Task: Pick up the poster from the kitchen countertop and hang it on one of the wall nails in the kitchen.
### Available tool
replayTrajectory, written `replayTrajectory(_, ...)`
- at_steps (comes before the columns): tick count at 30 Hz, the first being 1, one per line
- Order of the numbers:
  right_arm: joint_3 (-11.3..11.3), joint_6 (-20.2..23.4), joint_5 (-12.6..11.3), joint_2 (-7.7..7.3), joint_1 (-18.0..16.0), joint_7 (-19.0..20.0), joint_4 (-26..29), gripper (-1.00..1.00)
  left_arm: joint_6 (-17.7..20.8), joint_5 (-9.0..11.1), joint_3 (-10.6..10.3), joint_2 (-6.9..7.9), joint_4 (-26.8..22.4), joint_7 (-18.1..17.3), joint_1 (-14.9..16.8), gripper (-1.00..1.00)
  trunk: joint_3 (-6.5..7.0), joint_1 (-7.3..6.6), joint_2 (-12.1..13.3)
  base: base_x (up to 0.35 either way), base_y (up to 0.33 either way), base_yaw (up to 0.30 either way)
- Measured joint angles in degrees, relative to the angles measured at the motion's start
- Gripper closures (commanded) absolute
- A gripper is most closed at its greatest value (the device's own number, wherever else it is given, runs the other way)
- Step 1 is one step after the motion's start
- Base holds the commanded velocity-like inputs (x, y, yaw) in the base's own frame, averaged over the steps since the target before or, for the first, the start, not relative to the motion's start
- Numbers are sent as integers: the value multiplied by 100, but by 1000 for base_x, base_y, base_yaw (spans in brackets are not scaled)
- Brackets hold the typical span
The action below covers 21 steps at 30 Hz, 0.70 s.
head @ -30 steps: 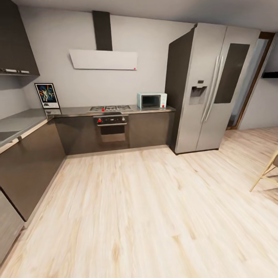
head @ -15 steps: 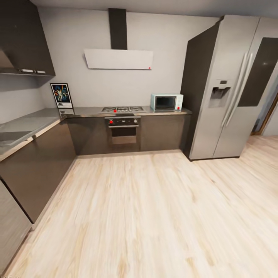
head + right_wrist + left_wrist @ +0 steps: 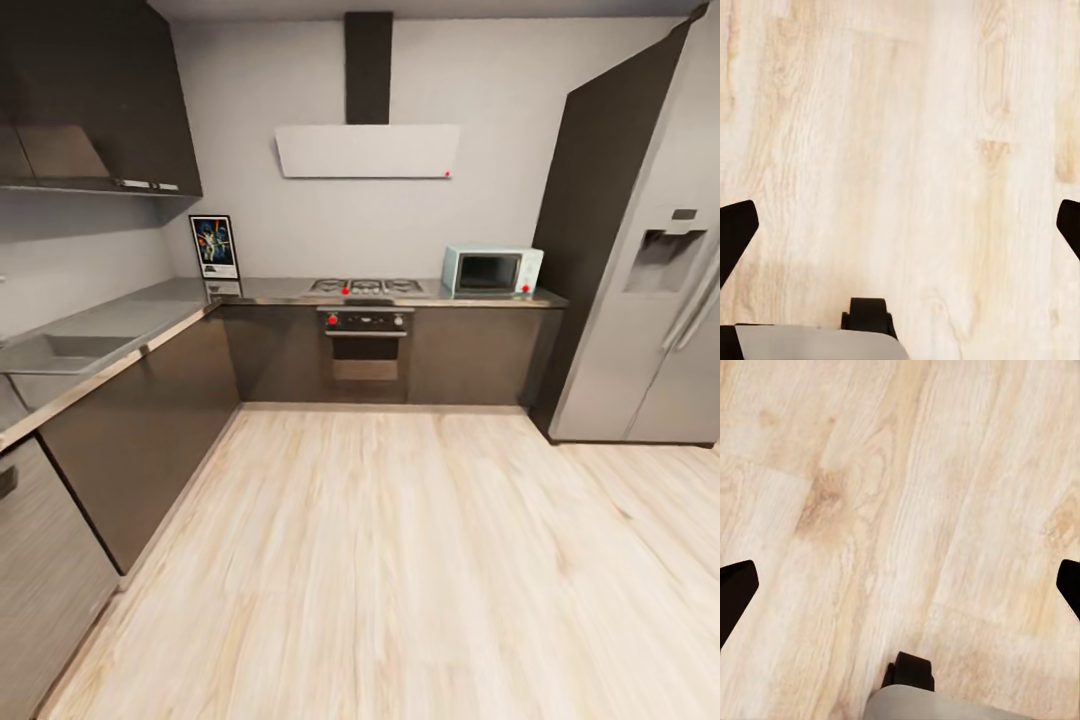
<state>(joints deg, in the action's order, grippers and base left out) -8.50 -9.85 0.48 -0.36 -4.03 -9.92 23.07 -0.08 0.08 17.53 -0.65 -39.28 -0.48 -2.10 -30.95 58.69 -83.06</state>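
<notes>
Pale wood floor (image 3: 420, 560) underlies both wrist views. Left jaws (image 3: 900, 585) spread wide, holding nothing; right jaws (image 3: 900, 225) likewise wide apart and empty. Poster (image 3: 214, 247) stands upright at the back corner of the grey countertop (image 3: 120, 322), against the wall, well left of the hob (image 3: 366, 286) and microwave (image 3: 491, 270).

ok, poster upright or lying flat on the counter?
Upright. The poster stands on its bottom edge on the kitchen countertop, in the corner against the back wall.
</notes>
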Motion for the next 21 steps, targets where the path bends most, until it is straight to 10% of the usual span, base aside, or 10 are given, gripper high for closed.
replayTrajectory(21,0,0,0,-3,1,14,0,-100,0,0,6,0,0,-4,0,-100,0,0,0,340,0,272)
